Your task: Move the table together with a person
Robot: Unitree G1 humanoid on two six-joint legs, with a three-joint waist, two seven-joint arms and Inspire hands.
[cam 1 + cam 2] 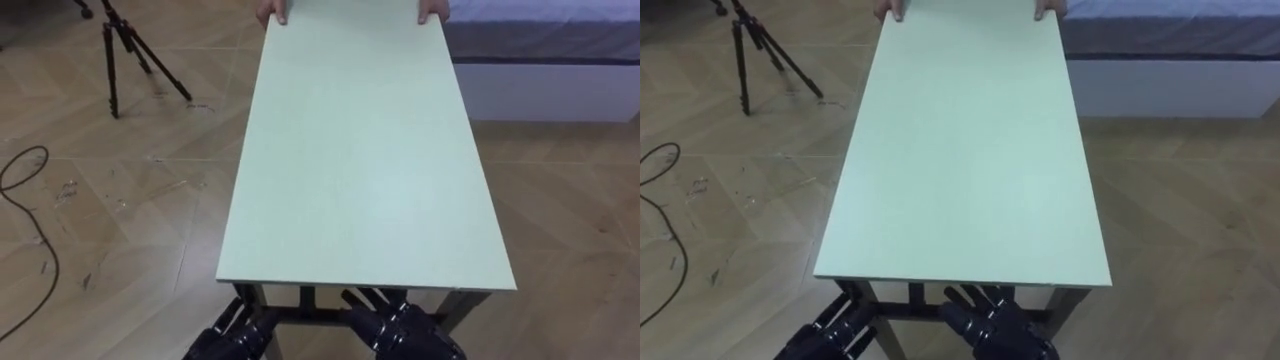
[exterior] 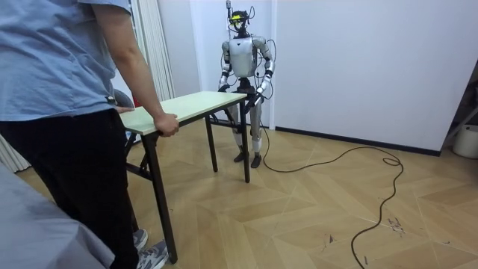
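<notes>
We find bare floor (image 1: 560, 200) along the right side of the surface (image 1: 360, 150), narrowing where the bed (image 1: 545, 40) lies beside its far right corner. On the left, a tripod (image 1: 110, 60) stands near the far corner and a cable (image 1: 55, 270) loops across the floor. A person (image 2: 67, 75) blocks the far end.

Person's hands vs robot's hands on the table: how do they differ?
The person's hands grip the table at its far end, fingertips over the top; the robot's left hand and right hand sit at the near end, below the top. The person's hands are bare; the robot's are black. Shared: each pair is at a short end, spread apart.
</notes>
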